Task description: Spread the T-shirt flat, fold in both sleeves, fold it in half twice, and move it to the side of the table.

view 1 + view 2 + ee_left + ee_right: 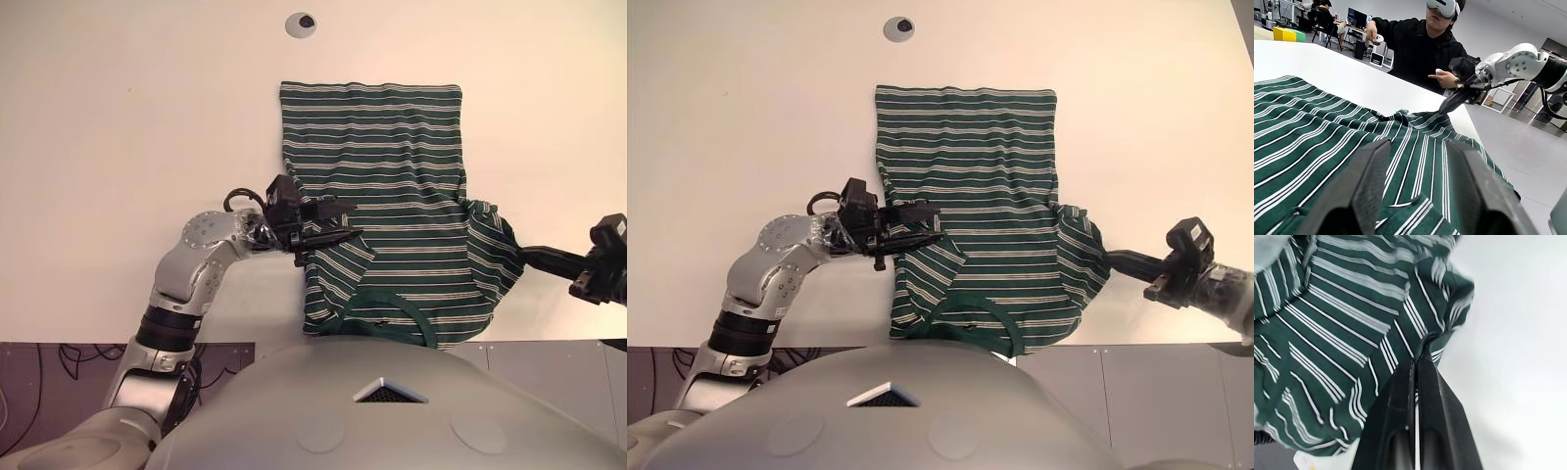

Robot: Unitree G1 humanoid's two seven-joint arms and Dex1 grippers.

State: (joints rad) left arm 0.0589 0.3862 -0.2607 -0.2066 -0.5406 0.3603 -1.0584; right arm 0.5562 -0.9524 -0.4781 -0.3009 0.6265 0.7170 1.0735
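1. Spanning everything in front of me, the white table (118, 147) carries the shirt on its middle, nearer my edge than the far one.
2. The shirt (392, 166), dark green with thin white stripes, lies mostly flat, with its collar toward me and its straight hem away. Its left side is folded in across the chest in a slanting flap. Its right sleeve (490, 245) bulges out to the right, rumpled.
3. My left gripper (348, 223) hangs over the shirt's left edge, at the folded flap. Its two fingers are partly open with nothing between them, and striped cloth lies just below.
4. My right gripper (524, 253) comes in low from the right. Its fingers are pressed together on the outer edge of the right sleeve, with a pinch of cloth caught at their tips.
5. A small round disc (302, 24) sits in the table beyond the hem, apart from the shirt.
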